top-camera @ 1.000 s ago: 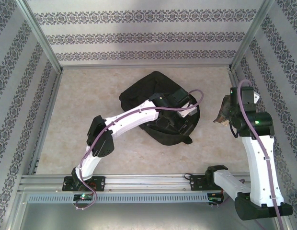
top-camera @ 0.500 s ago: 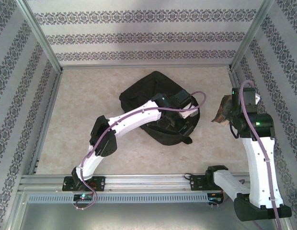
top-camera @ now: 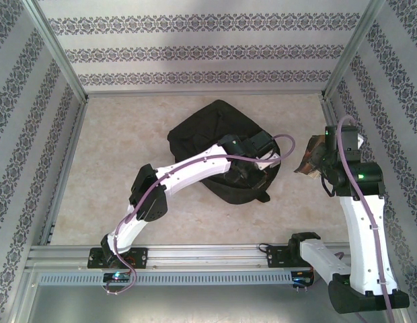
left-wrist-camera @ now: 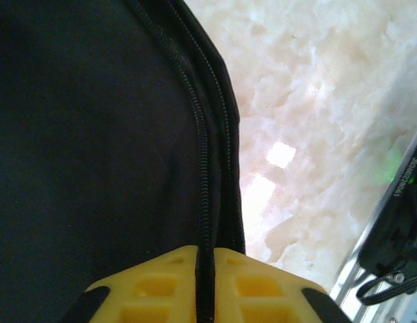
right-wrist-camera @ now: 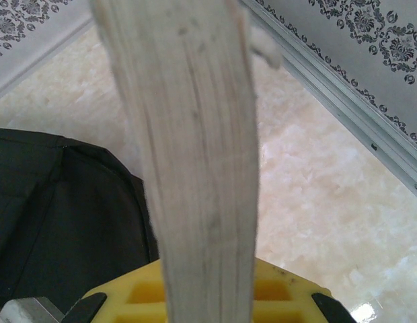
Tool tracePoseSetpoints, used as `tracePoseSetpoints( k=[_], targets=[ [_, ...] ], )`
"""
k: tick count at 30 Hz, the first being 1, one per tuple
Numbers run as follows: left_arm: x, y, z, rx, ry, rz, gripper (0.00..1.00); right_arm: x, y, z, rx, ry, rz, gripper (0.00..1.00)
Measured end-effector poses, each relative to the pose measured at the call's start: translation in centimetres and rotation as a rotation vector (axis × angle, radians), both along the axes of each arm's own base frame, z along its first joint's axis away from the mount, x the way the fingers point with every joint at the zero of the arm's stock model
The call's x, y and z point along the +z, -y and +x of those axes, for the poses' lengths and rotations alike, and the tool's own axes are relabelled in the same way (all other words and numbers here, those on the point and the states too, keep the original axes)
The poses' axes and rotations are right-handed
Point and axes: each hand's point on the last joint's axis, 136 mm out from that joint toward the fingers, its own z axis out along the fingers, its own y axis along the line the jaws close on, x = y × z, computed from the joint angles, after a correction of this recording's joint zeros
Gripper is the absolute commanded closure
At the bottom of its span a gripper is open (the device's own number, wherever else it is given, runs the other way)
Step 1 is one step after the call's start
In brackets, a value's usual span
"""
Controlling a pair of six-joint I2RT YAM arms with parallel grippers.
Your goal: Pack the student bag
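The student bag (top-camera: 203, 128), a large black backpack, lies in the middle of the table. My left gripper (left-wrist-camera: 206, 254) is shut on a fold of the bag (left-wrist-camera: 94, 134) along its zipper line (left-wrist-camera: 203, 168), near the bag's right edge. In the top view that gripper (top-camera: 253, 173) sits low over the bag's near right part. My right gripper (right-wrist-camera: 207, 272) is shut on a book (right-wrist-camera: 195, 134) whose pale page edges face the camera. It holds the book (top-camera: 308, 161) above the table, just right of the bag (right-wrist-camera: 60, 215).
Bare marble-patterned tabletop (top-camera: 114, 155) surrounds the bag. Patterned walls with aluminium posts (top-camera: 60, 57) close in the back and both sides. A metal rail (top-camera: 195, 254) carrying the arm bases runs along the near edge.
The left gripper, open a moment ago, has shut on the bag's zipper fold, and its arm has reached slightly further right. The right arm with the book has barely moved.
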Motion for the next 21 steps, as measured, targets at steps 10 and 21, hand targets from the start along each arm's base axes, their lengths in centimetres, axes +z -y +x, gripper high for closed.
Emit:
tracePoseSetpoints(
  k=[10, 21],
  targets=[
    [2.4, -1.3, 1.9, 0.082, 0.038, -0.032, 1.00, 0.7, -0.1, -0.5, 0.003, 0.030, 0.004, 1.00],
    [16.4, -12.2, 7.8, 0.494, 0.205, -0.283, 1.00, 2.8, -1.8, -0.4, 0.069, 0.115, 0.081, 1.00]
  ],
)
